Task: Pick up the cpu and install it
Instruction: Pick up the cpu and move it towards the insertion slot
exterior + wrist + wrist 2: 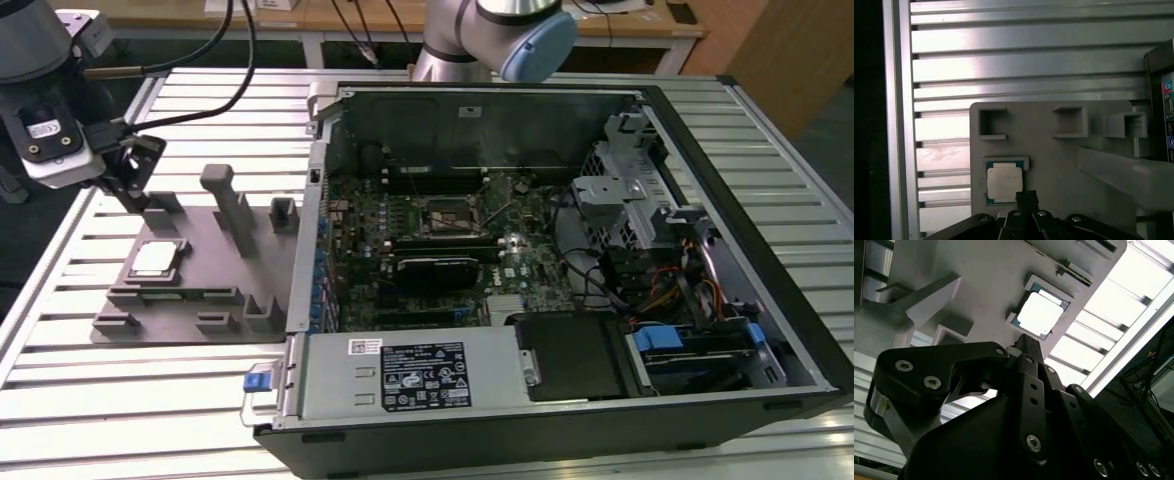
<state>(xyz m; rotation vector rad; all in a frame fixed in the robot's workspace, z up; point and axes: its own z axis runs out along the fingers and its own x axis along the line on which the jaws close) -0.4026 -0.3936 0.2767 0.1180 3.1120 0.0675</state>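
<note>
We count one cpu (156, 260), lying flat in its recess on the one grey fixture tray (200, 295) at the exterior view's left, beside the single open computer case (787, 290) with its one empty socket (441, 212). One gripper (130, 190) hangs over the tray. In the first wrist view its fingertips (1026, 197) look pressed together, pinching nothing, near the cpu (1004, 183) but apart from it.

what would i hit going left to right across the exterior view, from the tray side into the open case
cpu → tall tray post → motherboard socket → metal drive cage
</note>
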